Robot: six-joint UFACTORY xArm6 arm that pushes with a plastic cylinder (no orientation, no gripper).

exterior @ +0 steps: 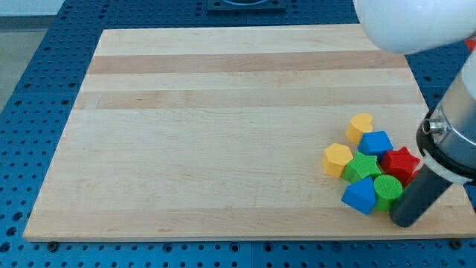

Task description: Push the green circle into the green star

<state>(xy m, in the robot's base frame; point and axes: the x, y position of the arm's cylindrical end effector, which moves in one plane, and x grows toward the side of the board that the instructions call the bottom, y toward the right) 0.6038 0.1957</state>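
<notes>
The green circle [388, 190] lies near the board's lower right corner. The green star [363, 167] sits just up and left of it, and the two touch. My tip [405, 220] is at the end of the dark rod, just below and right of the green circle, close against it.
Other blocks crowd the same cluster: a yellow heart [361, 125], a blue block [376, 142], a red star [401, 164], a yellow hexagon [337, 158] and a blue block [360, 196]. The wooden board [223, 126] has its right edge close by. The arm's body [454, 134] looms at right.
</notes>
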